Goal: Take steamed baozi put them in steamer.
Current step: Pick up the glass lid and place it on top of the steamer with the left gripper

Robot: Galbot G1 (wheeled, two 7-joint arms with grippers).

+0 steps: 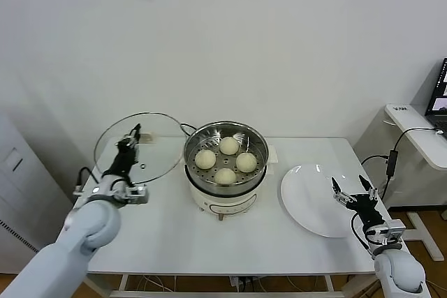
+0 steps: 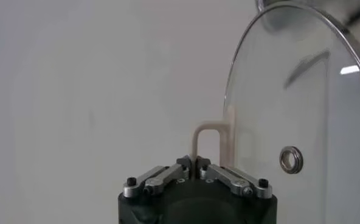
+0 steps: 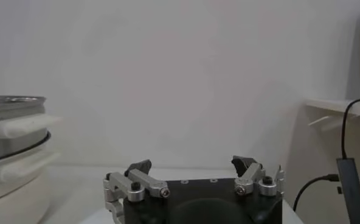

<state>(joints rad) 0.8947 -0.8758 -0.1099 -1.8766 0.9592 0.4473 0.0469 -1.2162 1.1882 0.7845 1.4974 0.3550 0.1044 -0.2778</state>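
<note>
Left gripper (image 1: 131, 135), left-centre of the head view: we see it pinched tight on the cream handle (image 2: 215, 139) of the glass lid (image 1: 140, 148). In the left wrist view the fingertips meet on the handle's lower leg. The lid stands tilted up on edge, clear of the table, to the left of the steamer and not touching it. Its steel rim and a small vent grommet (image 2: 290, 159) show through the glass.

Right gripper (image 1: 354, 191), lower right of the head view: we read the fingers as spread wide with nothing between them. It hovers over the right edge of the white plate (image 1: 307, 200). The right wrist view shows both fingertips well apart and bare.

Steamer (image 1: 225, 167), centre of the head view, sits uncovered on the white table (image 1: 174, 235). It is a shiny steel pot with a perforated tray on a cream base. All four steamed baozi (image 1: 229, 146) lie on the tray: one at the back, one left, one right, one front, close together. We can't tell whether they touch.

The plate lies just right of the steamer and holds no buns. A black cable (image 1: 392, 160) hangs at the right edge of the frame by a side desk (image 1: 419, 130).
</note>
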